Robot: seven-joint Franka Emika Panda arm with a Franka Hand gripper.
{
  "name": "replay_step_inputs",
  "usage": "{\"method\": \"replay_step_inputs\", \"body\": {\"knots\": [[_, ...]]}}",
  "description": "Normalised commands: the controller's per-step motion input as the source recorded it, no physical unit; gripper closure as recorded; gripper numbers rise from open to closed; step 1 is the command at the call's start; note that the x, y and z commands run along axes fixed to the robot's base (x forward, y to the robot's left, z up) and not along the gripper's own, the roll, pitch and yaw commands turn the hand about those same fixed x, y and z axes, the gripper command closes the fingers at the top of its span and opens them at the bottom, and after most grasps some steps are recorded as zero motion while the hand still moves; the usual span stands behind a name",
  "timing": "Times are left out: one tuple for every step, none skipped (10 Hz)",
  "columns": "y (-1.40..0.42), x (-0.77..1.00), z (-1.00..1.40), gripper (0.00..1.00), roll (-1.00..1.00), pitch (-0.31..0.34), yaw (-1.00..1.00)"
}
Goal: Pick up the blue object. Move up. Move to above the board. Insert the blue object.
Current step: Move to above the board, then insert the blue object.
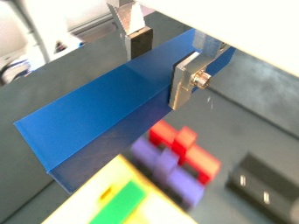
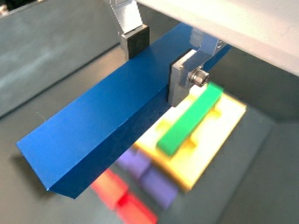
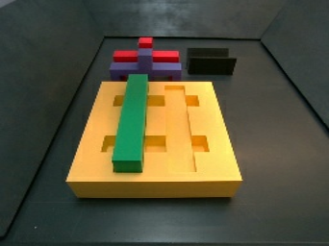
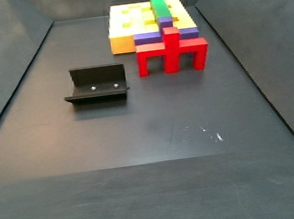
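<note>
The blue object [image 1: 105, 114] is a long dark-blue bar, seen in both wrist views [image 2: 100, 131]. My gripper [image 1: 162, 61] is shut on it, one silver finger on each long side [image 2: 160, 59]. The bar hangs in the air, with everything beneath it blurred. The yellow board [image 2: 232, 122] lies below the bar with a green bar [image 2: 193, 118] in one groove. Both side views show the board [image 3: 213, 163] [image 4: 129, 28] and the green bar [image 3: 131, 120]. Neither the gripper nor the blue object is in those views.
Purple blocks [image 3: 129, 69] and red blocks [image 3: 144, 55] stand at the board's end, also below the gripper [image 1: 181, 144]. The black fixture [image 3: 210, 61] [image 4: 97, 85] stands on the dark floor beside them. Dark walls ring the floor.
</note>
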Motion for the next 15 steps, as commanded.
{"method": "replay_step_inputs", "body": {"knots": [[-1.4, 0.63, 0.17, 1.0, 0.01, 0.169, 0.01], [-0.95, 0.47, 0.13, 1.0, 0.02, 0.174, 0.01], [-0.62, 0.32, 0.09, 1.0, 0.04, 0.155, 0.01], [-0.37, 0.21, 0.07, 1.0, 0.05, 0.12, 0.01], [-0.2, 0.12, 0.04, 1.0, 0.06, 0.075, 0.01], [-0.15, 0.0, -1.0, 1.0, 0.15, -0.083, 0.05], [-0.25, 0.0, -1.0, 1.0, 0.13, -0.073, 0.0], [-0.32, 0.1, -1.0, 1.0, 0.14, -0.05, 0.0], [-0.29, 0.21, -1.0, 1.0, 0.13, -0.043, 0.0], [-0.21, 0.28, -1.0, 1.0, 0.12, -0.047, 0.0], [-0.17, 0.32, -1.0, 1.0, 0.14, -0.036, 0.0], [-0.13, 0.39, -0.96, 1.0, 0.16, -0.034, 0.0], [-0.02, 0.47, -0.85, 1.0, 0.22, 0.0, 0.0], [0.0, 0.39, -0.79, 1.0, 0.26, 0.0, 0.0], [0.0, 0.27, -0.77, 1.0, 0.28, 0.0, 0.03]]}}
